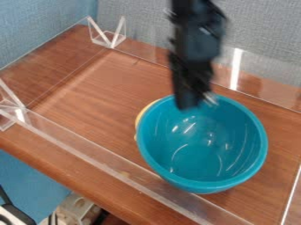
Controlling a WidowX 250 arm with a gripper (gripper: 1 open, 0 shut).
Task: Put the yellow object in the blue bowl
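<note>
The blue bowl [217, 167] is a large, glossy teal bowl standing on the wooden table at the right front. The yellow object [140, 114] shows only as a thin curved sliver against the bowl's left outer wall, mostly hidden behind the rim. My gripper [188, 98] is a dark, motion-blurred shape hanging over the back left part of the bowl's rim, its tips just above the inside of the bowl. The blur hides whether its fingers are open or shut. I see nothing between them.
Low clear acrylic walls [83, 158] fence in the wooden table top [83, 88]. A clear triangular bracket [106, 33] stands at the back left, another [12, 110] on the left edge. An upright clear panel [238, 66] rises behind the bowl.
</note>
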